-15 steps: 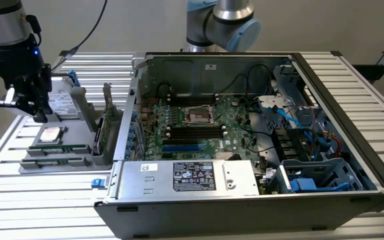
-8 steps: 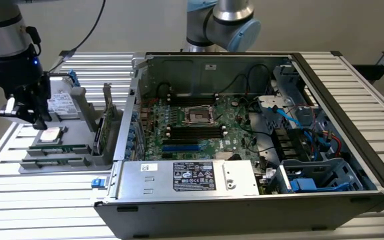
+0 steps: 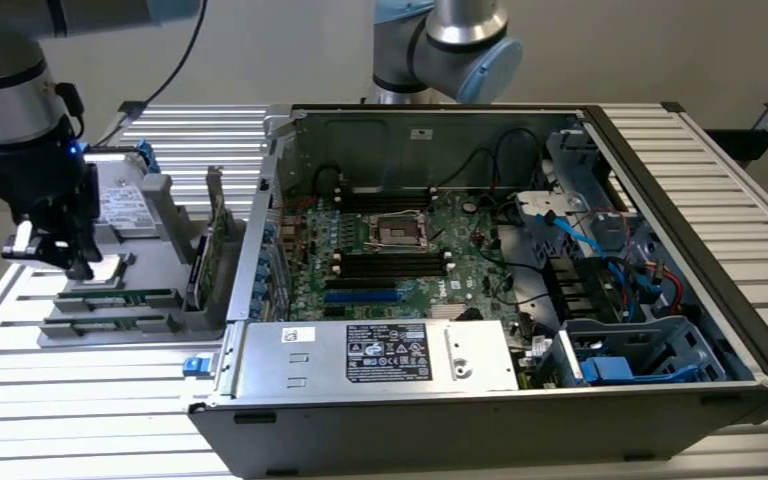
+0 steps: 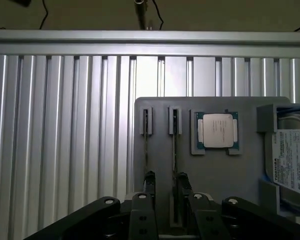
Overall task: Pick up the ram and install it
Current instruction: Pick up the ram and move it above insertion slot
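Two ram sticks stand on edge in the slots of a grey holder tray; in the wrist view they are one thin ram stick and a second ram stick beside it. In the exterior view the same green ram sticks lie at the tray's near end. My gripper hovers over them, open, and its fingertips are still well above the sticks. In the exterior view the gripper hangs above the tray, to the left of the open computer case. The black motherboard slots are bare.
On the tray a square silver processor chip sits next to the sticks, with a hard drive beyond it. An upright green card stands between tray and case. A silver power supply fills the case's front. A second arm stands behind.
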Robot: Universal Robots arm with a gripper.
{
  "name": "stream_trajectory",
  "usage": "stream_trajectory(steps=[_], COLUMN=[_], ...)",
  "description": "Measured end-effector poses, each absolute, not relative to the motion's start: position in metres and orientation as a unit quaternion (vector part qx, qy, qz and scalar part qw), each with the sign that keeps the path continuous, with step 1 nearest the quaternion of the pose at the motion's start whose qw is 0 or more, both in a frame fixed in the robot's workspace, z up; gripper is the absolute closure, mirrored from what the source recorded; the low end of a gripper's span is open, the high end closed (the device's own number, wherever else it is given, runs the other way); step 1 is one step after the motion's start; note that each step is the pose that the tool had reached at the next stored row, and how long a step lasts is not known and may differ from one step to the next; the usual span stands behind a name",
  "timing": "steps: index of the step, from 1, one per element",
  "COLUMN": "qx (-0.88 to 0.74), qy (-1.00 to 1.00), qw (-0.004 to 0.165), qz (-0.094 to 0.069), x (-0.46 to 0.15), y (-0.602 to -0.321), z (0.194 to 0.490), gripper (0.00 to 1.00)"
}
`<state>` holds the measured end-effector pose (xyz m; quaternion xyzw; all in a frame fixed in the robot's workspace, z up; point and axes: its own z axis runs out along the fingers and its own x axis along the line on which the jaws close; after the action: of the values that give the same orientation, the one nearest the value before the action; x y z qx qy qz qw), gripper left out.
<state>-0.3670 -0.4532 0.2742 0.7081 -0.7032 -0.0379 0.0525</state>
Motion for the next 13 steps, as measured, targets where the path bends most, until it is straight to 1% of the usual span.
stream_trajectory(steps=[13], qx=[0.726], qy=[-0.684], qw=[0.055], qz=[-0.041], x=[-0.369], y=[-0.466], z=[0.251], gripper=[0.69])
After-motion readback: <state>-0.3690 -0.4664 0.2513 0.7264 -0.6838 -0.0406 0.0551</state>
